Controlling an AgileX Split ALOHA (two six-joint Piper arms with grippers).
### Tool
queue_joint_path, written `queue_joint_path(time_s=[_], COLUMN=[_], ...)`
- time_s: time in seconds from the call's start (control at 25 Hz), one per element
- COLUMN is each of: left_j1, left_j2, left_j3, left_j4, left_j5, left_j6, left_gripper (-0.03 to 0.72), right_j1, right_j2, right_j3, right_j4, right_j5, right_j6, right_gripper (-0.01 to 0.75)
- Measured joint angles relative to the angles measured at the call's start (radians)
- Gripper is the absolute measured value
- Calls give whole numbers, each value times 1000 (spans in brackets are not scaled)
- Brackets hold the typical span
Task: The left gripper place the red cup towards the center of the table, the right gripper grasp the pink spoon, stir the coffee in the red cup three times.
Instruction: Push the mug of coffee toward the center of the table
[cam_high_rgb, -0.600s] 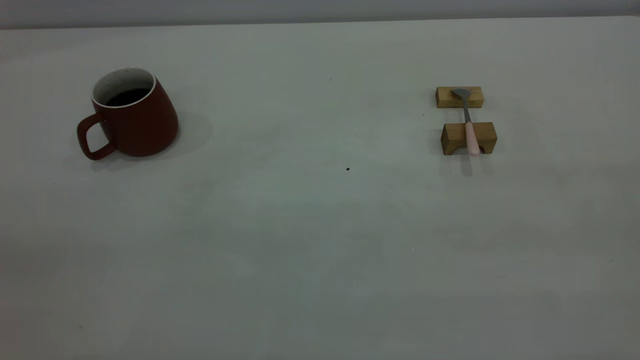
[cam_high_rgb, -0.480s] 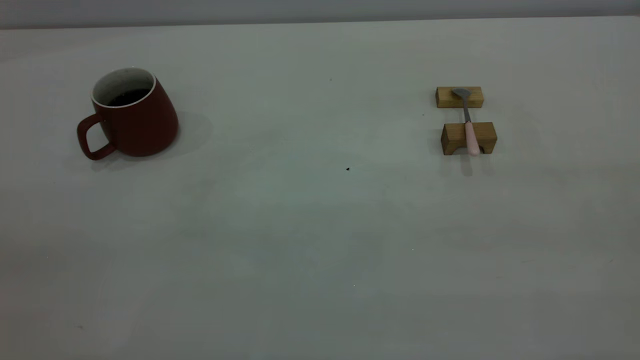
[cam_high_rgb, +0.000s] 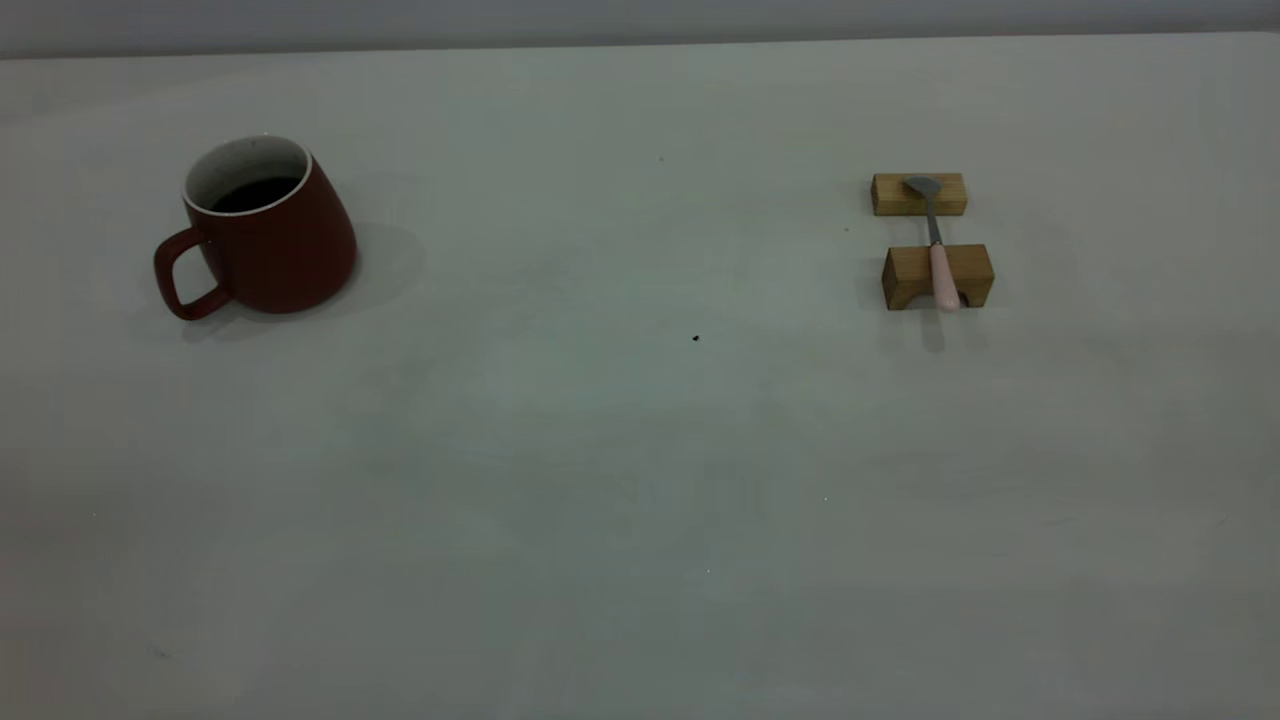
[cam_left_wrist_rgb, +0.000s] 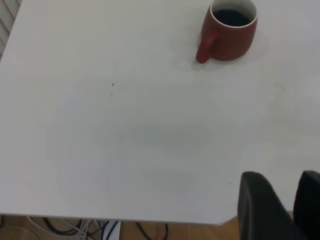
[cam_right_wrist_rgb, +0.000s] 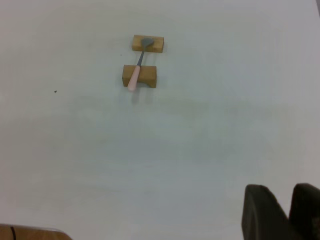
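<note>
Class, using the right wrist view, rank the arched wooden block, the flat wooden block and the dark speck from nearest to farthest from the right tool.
1. Arched wooden block, under the spoon's pink handle.
2. Flat wooden block, just beyond, under the spoon's bowl.
3. Dark speck, off to the side.

Right tool sits at the frame's edge.

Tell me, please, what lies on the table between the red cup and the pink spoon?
Only a tiny dark speck on bare table separates the red cup from the pink spoon, in the exterior view.

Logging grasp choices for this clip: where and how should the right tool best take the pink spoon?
Probably by the pink handle, coming from above. The pink spoon lies across two wooden blocks, bowl on the far block, handle over the near one with its end overhanging the table. That raised pose leaves room for fingers either side of the handle. The right tool is away from it.
</note>
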Motion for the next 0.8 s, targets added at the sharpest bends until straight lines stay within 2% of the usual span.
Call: queue_joint_path(time_s=[0.6,0.8], left_j1=[0,0], left_j2=[2,126], left_j3=[-1,-65], left_j4=[-5,-4], left_j5=[3,-2], left_j6=[-24,-10], left_gripper=[244,244], right_j1=[0,0], right_j2=[0,0], right_j3=[0,0], right_j4=[0,0], right_j5=[0,0], right_j6=[0,0], right_gripper=[169,169])
